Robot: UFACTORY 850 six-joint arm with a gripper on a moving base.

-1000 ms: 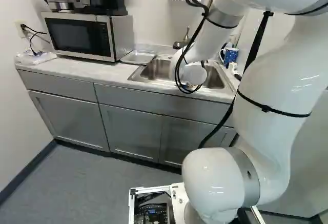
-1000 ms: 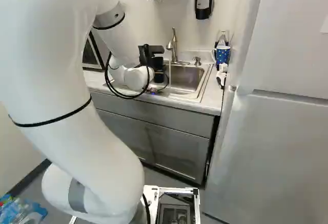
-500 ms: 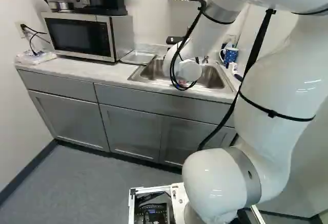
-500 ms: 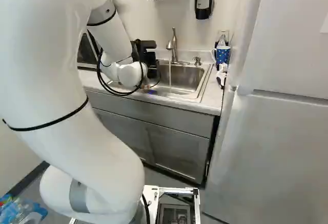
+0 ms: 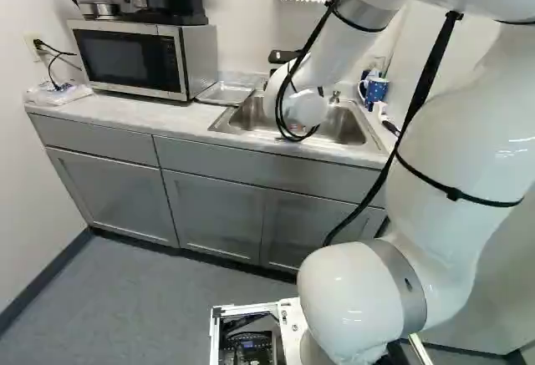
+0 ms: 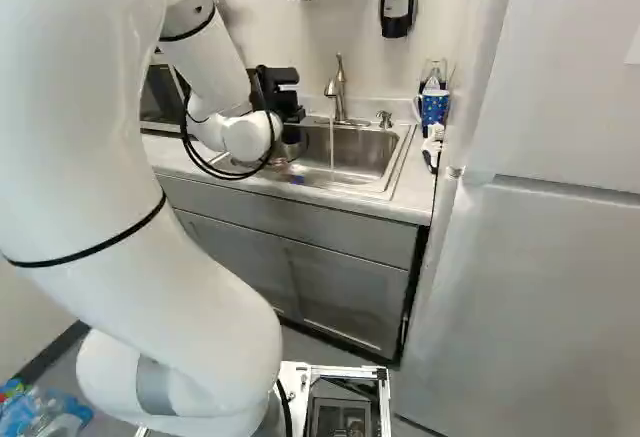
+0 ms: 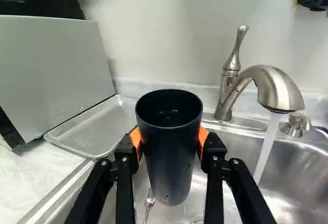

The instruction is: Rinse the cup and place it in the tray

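A: where's the cup (image 7: 169,178) at?

B: clamped in my gripper (image 7: 169,139) from both sides, mouth up, pretty much upright over the sink (image 7: 230,139). Tray's (image 7: 95,126) ahead by the microwave (image 7: 51,70), opposite side of the cup from the running faucet (image 7: 277,88) (no lettering I can make out on the cup, btw). If it's rinsed, I'd swing away from the water, tbh.
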